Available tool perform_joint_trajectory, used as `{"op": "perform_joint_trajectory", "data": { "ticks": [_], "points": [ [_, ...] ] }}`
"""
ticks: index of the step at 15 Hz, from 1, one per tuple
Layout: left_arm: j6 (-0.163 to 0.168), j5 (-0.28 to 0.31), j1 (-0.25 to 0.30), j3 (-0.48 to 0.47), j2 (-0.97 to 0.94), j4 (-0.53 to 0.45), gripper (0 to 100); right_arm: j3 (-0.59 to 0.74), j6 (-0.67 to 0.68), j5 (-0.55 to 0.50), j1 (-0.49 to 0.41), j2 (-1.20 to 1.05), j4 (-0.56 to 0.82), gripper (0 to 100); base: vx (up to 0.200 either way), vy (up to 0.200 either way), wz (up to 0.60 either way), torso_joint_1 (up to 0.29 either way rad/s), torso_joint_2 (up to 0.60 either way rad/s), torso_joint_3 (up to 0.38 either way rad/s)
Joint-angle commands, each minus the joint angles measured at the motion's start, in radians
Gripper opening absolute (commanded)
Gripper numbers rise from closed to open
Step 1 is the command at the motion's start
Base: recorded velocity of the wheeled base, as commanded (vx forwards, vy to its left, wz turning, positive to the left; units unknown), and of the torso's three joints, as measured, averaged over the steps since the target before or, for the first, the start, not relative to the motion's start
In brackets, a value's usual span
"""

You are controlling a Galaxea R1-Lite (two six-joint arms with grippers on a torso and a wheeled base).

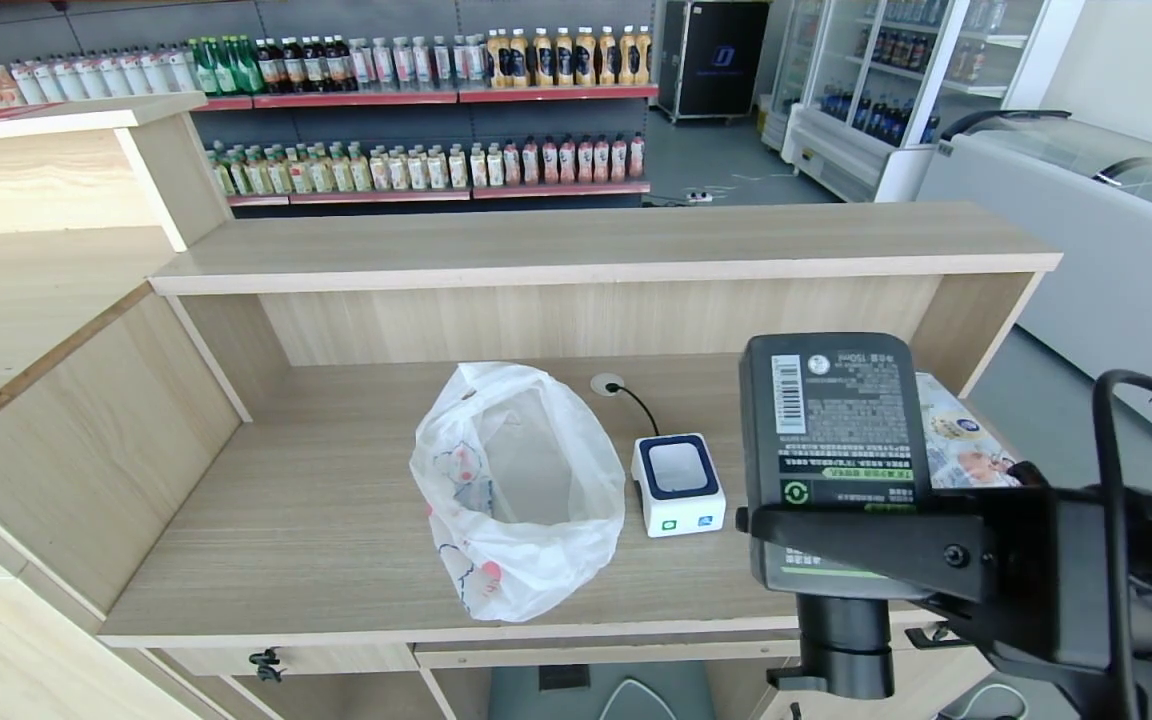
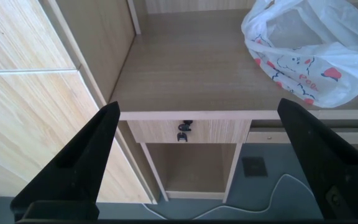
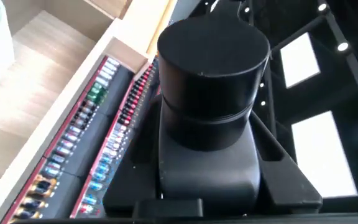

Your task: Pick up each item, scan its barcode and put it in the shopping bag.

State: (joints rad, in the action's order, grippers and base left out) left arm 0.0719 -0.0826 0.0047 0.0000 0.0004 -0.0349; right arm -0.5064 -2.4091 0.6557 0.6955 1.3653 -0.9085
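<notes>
The right gripper [image 1: 836, 545] is clamped across a dark, flat-sided bottle [image 1: 836, 430], its fingers pressing the body just above the neck. The bottle hangs over the right part of the counter [image 1: 316, 520], clear of the surface, with its round black cap [image 1: 846, 645] turned toward the front edge. The broad face turned up to the head camera carries a label: a white barcode strip along one side, fine pale print and a green band near the neck. In the right wrist view the cap and shoulders of the bottle [image 3: 210, 81] sit between the two dark fingers of the right gripper [image 3: 207, 186].

The white plastic shopping bag [image 1: 516, 490] with red and blue printing sits mid-counter, mouth open, reaching to the front edge. Just beside it on the right is the small white scanner [image 1: 677, 483] (a cable [image 1: 636, 400] runs toward the back wall). A pale printed packet [image 1: 961, 440] lies by the right edge, partly hidden behind the bottle.

The left gripper [image 2: 197, 162] hangs higher than the counter top, fingers spread wide around nothing.
</notes>
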Motion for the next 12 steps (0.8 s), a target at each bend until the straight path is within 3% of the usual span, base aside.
{"op": "perform_joint_trajectory", "data": {
  "ticks": [1, 3, 12],
  "points": [
    [0.000, 0.000, 0.001, 0.000, 0.000, 0.000, 100, -0.021, -0.007, -0.028, 0.075, 0.024, -0.067, 0, 0.000, 0.000, 0.00, 0.000, 0.00, 0.000],
    [0.000, 0.000, 0.001, 0.000, 0.000, 0.000, 100, -0.031, -0.007, -0.087, 0.107, 0.040, -0.158, 0, 0.000, 0.000, 0.00, 0.000, 0.00, 0.000],
    [0.000, 0.000, 0.000, 0.000, 0.000, 0.000, 100, 0.117, -0.056, -0.091, 0.151, -0.106, -0.161, 0, 0.000, 0.000, 0.00, 0.000, 0.00, 0.000]
  ]
}}
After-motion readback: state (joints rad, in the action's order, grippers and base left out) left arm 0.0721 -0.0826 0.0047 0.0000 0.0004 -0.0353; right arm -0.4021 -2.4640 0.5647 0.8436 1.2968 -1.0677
